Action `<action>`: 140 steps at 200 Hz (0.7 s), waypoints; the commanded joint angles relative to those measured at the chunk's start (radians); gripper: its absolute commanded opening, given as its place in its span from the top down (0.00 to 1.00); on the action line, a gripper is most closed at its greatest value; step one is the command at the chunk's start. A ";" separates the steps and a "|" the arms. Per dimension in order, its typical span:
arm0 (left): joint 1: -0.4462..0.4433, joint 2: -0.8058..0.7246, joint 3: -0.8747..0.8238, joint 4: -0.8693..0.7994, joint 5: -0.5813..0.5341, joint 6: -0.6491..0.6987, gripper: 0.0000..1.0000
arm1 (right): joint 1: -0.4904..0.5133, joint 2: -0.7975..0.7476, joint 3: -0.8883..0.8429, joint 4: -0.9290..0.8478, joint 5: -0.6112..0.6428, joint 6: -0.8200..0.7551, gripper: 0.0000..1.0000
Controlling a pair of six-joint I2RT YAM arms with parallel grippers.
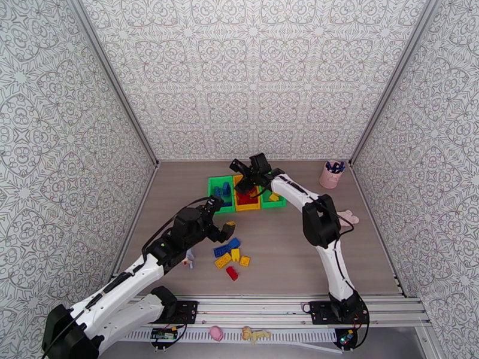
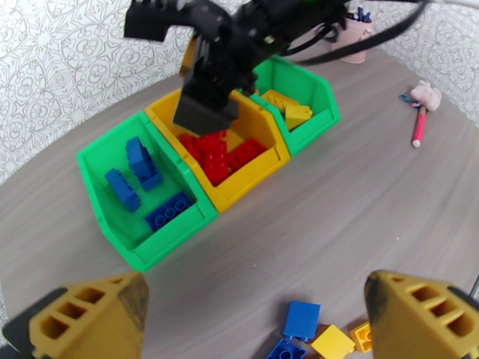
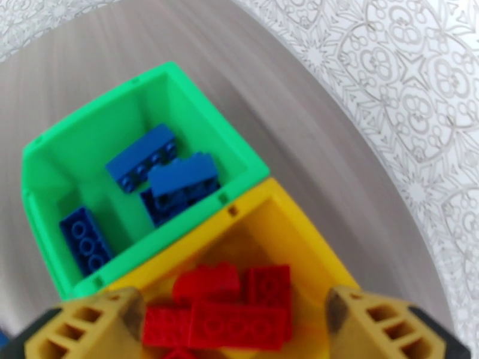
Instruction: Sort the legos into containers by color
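Top external: three joined open-top plastic bins sit in a row at the far centre of the grey desk. Left wrist view gives the contents. The left green bin holds blue studded bricks. The yellow middle bin holds red studded bricks. The right green bin holds yellow studded bricks.

Right pincer hangs over the yellow middle bin, jaws spread, nothing clamped. In the right wrist view the red bricks lie in the bin, below the gap between its yellow fingers.

Left pincer is over bare desk between the bins and the loose pile, jaws wide apart, empty.

Loose pile sits on the desk, near side of the bins: a few blue and yellow bricks, plus one red brick closest to the arm bases.

White-blue bottle lies just left of the pile, beside the left arm. Pink pen cup stands in the far right corner. Pink toy figure lies just right of the right arm's elbow.
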 commanded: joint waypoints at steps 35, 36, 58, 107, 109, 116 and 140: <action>-0.009 0.053 0.065 -0.083 0.020 -0.017 0.00 | -0.015 -0.354 -0.415 0.279 0.045 0.055 0.13; -0.009 0.056 0.067 -0.085 0.023 -0.016 0.00 | -0.015 -0.359 -0.422 0.283 0.045 0.055 0.13; -0.013 0.114 0.087 -0.125 0.066 0.008 0.00 | -0.018 -0.512 -0.610 0.379 0.071 0.079 0.13; -0.052 0.310 0.223 -0.306 0.091 0.070 0.01 | -0.020 -0.846 -0.889 0.337 0.029 0.069 0.11; -0.053 0.319 0.228 -0.312 0.090 0.071 0.01 | -0.020 -0.856 -0.893 0.323 0.020 0.067 0.11; -0.061 0.351 0.251 -0.336 0.086 0.078 0.01 | -0.019 -0.887 -0.902 0.270 -0.006 0.056 0.11; -0.074 0.453 0.324 -0.416 0.082 0.081 0.05 | -0.019 -0.982 -0.936 0.140 -0.075 0.025 0.10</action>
